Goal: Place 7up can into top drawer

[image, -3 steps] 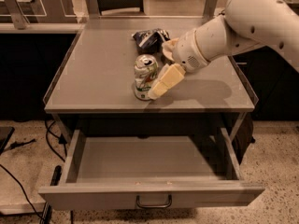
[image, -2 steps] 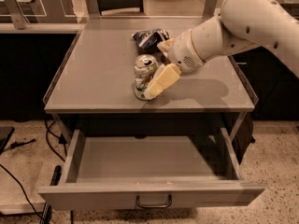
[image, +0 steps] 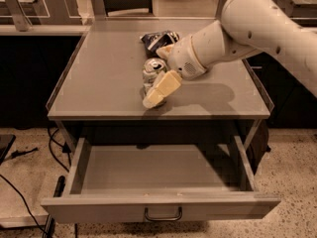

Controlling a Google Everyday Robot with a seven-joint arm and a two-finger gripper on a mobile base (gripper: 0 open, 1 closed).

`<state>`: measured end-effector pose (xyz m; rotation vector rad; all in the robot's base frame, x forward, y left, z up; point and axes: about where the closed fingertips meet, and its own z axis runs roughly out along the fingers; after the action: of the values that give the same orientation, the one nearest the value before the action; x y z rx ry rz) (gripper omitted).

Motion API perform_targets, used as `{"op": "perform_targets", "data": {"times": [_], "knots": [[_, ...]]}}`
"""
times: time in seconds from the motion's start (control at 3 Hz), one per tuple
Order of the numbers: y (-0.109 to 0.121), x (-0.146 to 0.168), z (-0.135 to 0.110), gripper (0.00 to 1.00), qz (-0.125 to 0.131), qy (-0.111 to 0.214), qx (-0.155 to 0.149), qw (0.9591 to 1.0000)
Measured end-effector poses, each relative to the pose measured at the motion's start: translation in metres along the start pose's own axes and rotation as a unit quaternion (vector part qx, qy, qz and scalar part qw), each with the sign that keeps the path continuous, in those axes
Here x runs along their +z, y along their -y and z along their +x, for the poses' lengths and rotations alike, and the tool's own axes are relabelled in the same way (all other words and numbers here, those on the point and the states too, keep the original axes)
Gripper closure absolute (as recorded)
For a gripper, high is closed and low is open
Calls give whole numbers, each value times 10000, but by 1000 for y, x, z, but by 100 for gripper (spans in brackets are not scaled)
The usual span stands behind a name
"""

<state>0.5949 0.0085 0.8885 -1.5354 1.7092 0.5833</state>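
The 7up can [image: 150, 69], white and green with a silver top, stands upright on the grey table top near its front middle. My gripper [image: 157, 83] comes in from the right on a thick white arm and sits right at the can, with its cream front part overlapping the can's lower right side. The top drawer [image: 158, 209] below the table top is pulled fully out. Its inside is bare and its small curved handle [image: 163, 216] is at the centre of the front panel.
A dark shiny snack bag [image: 157, 37] lies just behind the can, partly hidden by my arm. The table top [image: 99, 78] has low raised rims at left and right. Cables lie on the speckled floor at the left [image: 25, 182]. A counter runs behind.
My arm and gripper have shifted slightly left, closer against the can. The can stands in the same spot and the drawer has stayed open.
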Motion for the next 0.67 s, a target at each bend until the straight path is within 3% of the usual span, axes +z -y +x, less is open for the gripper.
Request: {"op": "perform_targets", "data": {"times": [0.67], "knots": [[-3,10,3,46,-38,-52,-1,10000]]}}
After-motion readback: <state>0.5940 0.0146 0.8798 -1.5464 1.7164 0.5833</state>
